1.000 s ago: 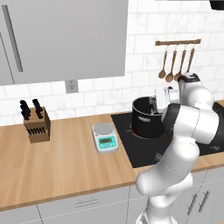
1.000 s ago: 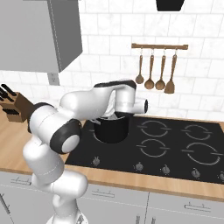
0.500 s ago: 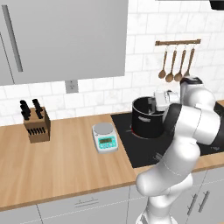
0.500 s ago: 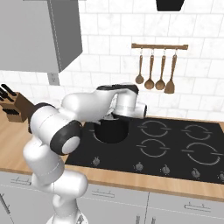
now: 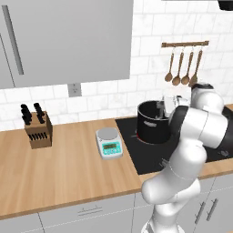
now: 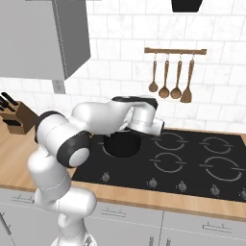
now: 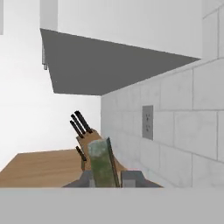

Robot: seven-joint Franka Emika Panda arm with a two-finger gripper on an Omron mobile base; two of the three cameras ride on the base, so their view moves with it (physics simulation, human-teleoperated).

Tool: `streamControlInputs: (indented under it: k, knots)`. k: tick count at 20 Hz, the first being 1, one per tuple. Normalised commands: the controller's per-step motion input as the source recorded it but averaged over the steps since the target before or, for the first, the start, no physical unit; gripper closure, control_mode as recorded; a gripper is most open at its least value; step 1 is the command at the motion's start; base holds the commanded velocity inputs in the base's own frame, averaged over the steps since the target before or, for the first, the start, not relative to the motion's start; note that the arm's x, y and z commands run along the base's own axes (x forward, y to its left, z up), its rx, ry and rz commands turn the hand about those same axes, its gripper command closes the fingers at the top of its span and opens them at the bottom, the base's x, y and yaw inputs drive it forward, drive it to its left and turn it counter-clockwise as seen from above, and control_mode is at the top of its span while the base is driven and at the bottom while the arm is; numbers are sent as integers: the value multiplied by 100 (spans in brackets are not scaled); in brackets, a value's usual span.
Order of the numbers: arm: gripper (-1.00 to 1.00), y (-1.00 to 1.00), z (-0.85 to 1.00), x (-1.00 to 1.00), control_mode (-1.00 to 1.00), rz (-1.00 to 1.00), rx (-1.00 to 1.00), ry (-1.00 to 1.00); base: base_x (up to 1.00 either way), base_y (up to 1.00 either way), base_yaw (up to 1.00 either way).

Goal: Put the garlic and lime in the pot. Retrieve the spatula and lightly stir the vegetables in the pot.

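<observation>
Clamping the flat spatula, the hand hovers above the cylindrical black pot.

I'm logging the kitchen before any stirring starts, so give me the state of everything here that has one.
Pot: upright on the stove, lid off.
Spatula: held in the gripper.
Gripper: shut on the spatula.
Cabinet: door closed.
Knife block: upright, knives in.
Wooden spoons: hanging on the rail.

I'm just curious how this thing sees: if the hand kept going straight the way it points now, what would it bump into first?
Probably the knife block: in the hand view it sits straight ahead on the wooden counter, beside the tiled wall. The hand grips a greenish-grey flat thing; depth is hard to judge.
</observation>
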Motion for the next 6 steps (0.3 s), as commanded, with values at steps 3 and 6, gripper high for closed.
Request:
streamControlInputs:
  k: [3, 6]
  knots:
    - [100, -40, 23, 0, -100, 0, -5, -18, 0, 0, 0]
    - [100, -22, 10, 0, -100, 0, -7, -5, 0, 0, 0]
